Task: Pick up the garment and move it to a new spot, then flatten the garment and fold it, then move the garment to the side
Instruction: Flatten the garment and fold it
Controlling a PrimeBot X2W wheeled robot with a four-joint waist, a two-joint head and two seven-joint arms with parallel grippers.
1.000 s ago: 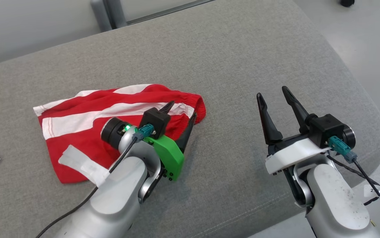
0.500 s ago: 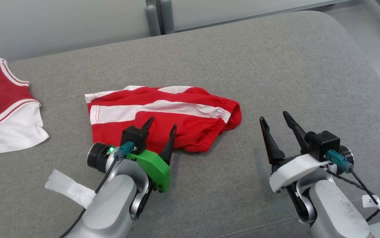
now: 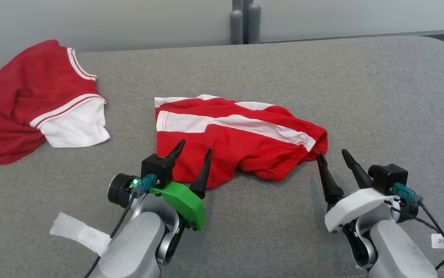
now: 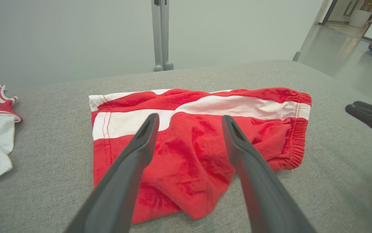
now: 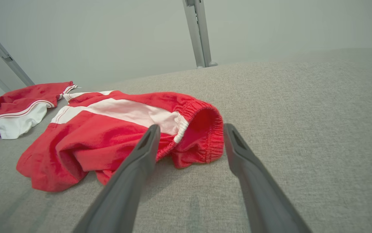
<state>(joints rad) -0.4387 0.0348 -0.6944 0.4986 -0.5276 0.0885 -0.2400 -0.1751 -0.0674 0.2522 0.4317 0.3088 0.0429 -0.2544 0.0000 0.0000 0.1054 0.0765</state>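
Observation:
The garment, red shorts with white stripes, lies rumpled in the middle of the grey cushioned surface. Its elastic waistband points right. My left gripper stands open at the garment's near edge, and its fingertips reach just over the red cloth without holding any. In the left wrist view the garment spreads out under and beyond the open left gripper. My right gripper is open just right of the waistband. In the right wrist view the right gripper faces the gaping waistband of the garment.
A second piece of clothing, red with white trim, lies bunched at the far left of the surface. Two grey posts rise behind the back edge. The surface rounds off at the right. White tape hangs from my left forearm.
The head camera has turned, so the whole picture shifted right and the second piece of clothing came into view. My left gripper drew back from over the garment to its near edge.

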